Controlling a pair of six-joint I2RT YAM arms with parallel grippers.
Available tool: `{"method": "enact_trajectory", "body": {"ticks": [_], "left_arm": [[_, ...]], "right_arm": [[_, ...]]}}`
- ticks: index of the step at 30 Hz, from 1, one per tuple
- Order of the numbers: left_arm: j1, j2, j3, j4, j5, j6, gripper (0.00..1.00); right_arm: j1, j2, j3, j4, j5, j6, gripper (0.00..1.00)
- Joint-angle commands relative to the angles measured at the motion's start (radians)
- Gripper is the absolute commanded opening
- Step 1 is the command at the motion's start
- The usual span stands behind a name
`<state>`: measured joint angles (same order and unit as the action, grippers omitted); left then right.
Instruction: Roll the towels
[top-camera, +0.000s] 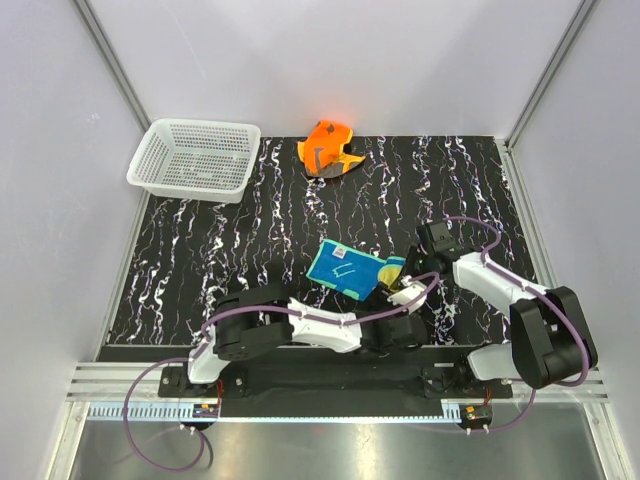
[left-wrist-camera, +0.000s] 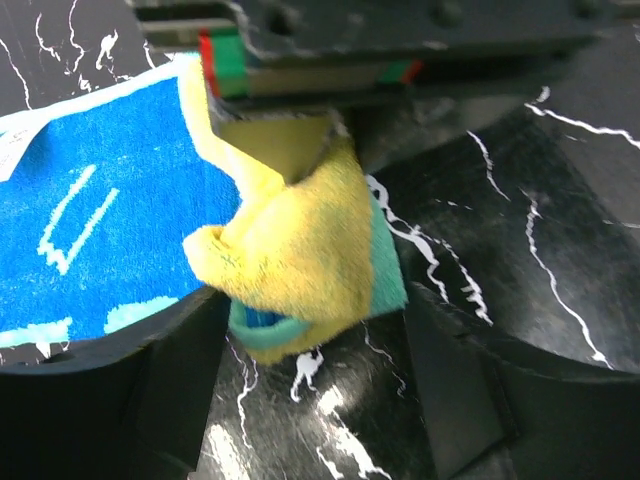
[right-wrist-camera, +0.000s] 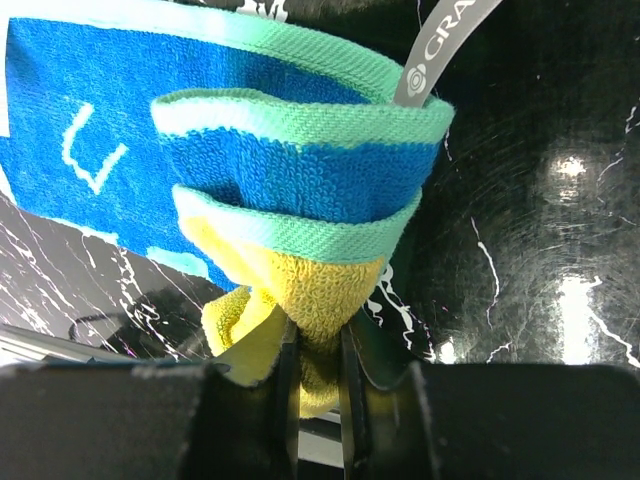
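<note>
Left gripper (left-wrist-camera: 310, 395) gaping, the right gripper (right-wrist-camera: 315, 375) is pinching one bunched corner of the yellow, teal-backed terry towel (right-wrist-camera: 300, 170), probably risking unravelling.

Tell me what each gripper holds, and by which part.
The right gripper pinches the yellow towel by the yellow fabric at its folded-over end. The left gripper is open on either side of that end, holding nothing.
</note>
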<state>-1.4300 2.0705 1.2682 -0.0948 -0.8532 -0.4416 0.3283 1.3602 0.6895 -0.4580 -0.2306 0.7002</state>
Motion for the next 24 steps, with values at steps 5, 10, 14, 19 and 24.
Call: {"method": "enact_trajectory", "body": {"ticks": [5,10,14,19,24], "left_arm": [[0.04,0.011,0.005,0.061,0.016,-0.037,0.21],[0.051,-0.01,-0.024,0.079,0.045,-0.045,0.0],[0.057,-0.053,-0.067,0.113,0.092,-0.051,0.0],[0.075,-0.101,-0.128,0.138,0.169,-0.091,0.0],[0.111,-0.165,-0.188,0.182,0.29,-0.152,0.0]], "right_arm": [[0.02,-0.033,-0.024,0.002,-0.058,0.019,0.1],[0.031,-0.047,-0.03,-0.001,-0.064,0.028,0.12],[0.029,-0.053,-0.001,-0.025,-0.042,0.019,0.18],[0.029,-0.055,0.05,-0.085,0.007,-0.002,0.54],[0.031,-0.067,0.125,-0.177,0.08,-0.031,0.84]]}}
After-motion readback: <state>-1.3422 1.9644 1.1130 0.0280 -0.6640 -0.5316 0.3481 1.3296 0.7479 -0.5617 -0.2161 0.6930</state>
